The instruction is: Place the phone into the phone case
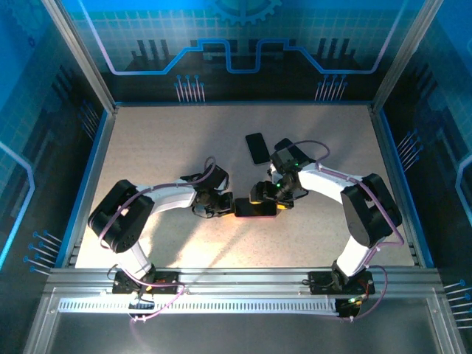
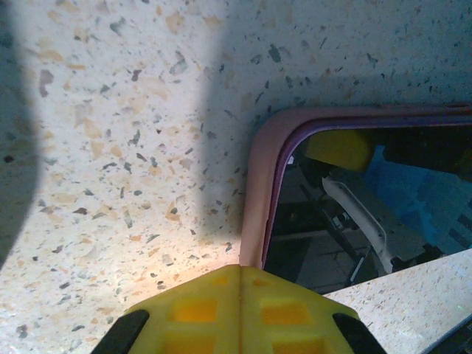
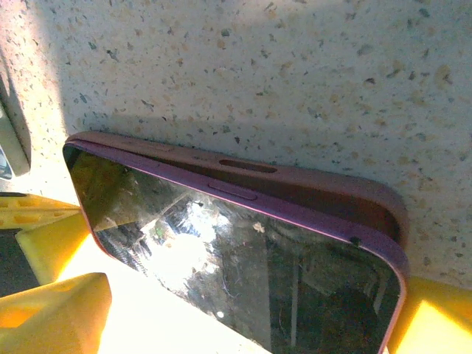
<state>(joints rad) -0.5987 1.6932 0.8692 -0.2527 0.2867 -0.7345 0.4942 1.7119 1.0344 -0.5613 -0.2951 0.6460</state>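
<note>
- Top external view: the phone (image 1: 256, 206) lies flat on the speckled surface (image 1: 162, 147), in front of and between the two arm bases, with both arms bent inward so that their tips meet over it
- The left hand (image 1: 225, 206) comes in from the left and ends at the phone's left end; the right hand (image 1: 269, 200) comes in from the right and sits over the phone
- A dark flat slab (image 1: 257, 147) lies farther back on the surface, apart from the phone
- Left wrist view: the pink phone case (image 2: 254, 184) wraps the phone's rounded corner, and the dark screen sits inside its rim, mirroring the arm above
- The left hand is clenched: its yellow fingers (image 2: 199, 310) meet along a middle seam with nothing between them, and their tips sit right at the case's outer edge
- Right wrist view: the right hand is released, with its yellow fingers (image 3: 51, 310) spread wide, one at the phone's left corner and one by the right corner
- Along the far long side the phone's purple rim stands above the pink case wall, more so toward the right corner, and the wall's side cutout shows behind it
- Whether the other sides sit fully down in the case I cannot tell
</note>
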